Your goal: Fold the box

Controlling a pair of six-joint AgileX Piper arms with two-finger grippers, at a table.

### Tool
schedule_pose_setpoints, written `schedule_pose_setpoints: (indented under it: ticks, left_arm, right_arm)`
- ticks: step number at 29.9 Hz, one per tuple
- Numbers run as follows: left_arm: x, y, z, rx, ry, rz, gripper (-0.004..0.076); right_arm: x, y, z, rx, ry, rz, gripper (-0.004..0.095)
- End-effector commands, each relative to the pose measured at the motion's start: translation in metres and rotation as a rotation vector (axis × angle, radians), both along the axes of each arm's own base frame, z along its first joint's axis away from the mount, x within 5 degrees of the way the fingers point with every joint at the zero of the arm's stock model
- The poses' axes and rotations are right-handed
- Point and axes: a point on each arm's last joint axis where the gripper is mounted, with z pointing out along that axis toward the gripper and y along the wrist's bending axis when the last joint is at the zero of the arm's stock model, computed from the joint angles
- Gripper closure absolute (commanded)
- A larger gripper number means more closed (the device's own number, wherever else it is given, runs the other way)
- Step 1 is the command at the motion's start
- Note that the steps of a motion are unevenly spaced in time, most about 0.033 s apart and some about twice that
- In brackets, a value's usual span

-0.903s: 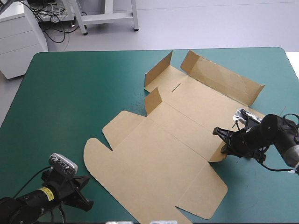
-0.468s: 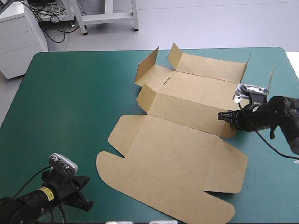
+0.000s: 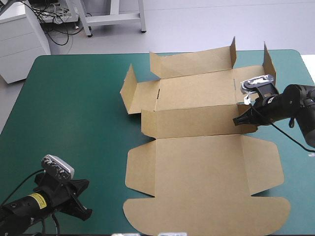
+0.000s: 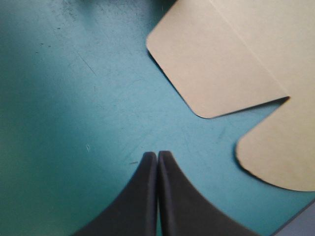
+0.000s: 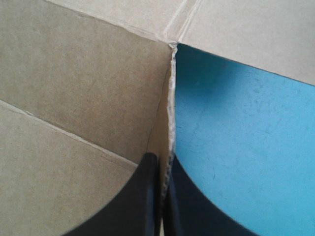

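Brown smooth board, the box [image 3: 197, 167] spreads from the table's middle toward 5 o'clock, its round-cornered lid lying flat nearest. At 7 o'clock the left gripper [image 4: 157, 153] hangs over the scuffed teal-green cover [image 3: 74, 113], fingers pressed together. At 3 o'clock the right gripper [image 5: 162, 158] pinches a raw wall edge of the box. Its farther walls stand raised.

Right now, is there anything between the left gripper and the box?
Nothing but bare teal-green cover. The left wrist view shows it: the left gripper sits short of the box, with only cover between them.
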Motion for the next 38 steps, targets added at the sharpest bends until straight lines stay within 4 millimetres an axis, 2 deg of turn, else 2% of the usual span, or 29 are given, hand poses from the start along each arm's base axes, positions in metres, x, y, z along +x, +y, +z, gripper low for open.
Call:
schedule_pose_setpoints:
  ticks: [1,6,10,17,23,32,38]
  left_arm:
    - [0.001,0.000,0.022,-0.015,-0.032,0.011,0.0756]
    - [-0.002,0.003,0.032,-0.001,-0.040,0.013,0.0756]
    - [-0.001,0.005,0.032,0.010,-0.046,0.035,0.0756]
    - [-0.001,0.008,0.030,0.030,-0.031,0.071,0.0756]
    - [-0.001,0.008,0.030,0.008,-0.007,0.097,0.0756]
    - [0.000,0.007,0.031,-0.003,-0.017,0.099,0.0756]
    - [-0.001,0.006,0.031,-0.018,-0.013,0.095,0.0756]
  right_arm:
    - [0.006,0.001,0.019,-0.060,-0.145,0.093,0.0931]
    - [0.022,0.006,0.022,-0.095,-0.191,0.160,0.0931]
    - [0.035,0.021,0.030,-0.139,-0.284,0.258,0.0931]
    - [0.063,0.064,0.042,-0.200,-0.414,0.453,0.0932]
    - [0.076,0.102,0.050,-0.289,-0.496,0.671,0.0932]
    - [0.076,0.153,0.038,-0.417,-0.569,0.990,0.0932]
    - [0.079,0.172,0.022,-0.426,-0.570,1.059,0.0932]
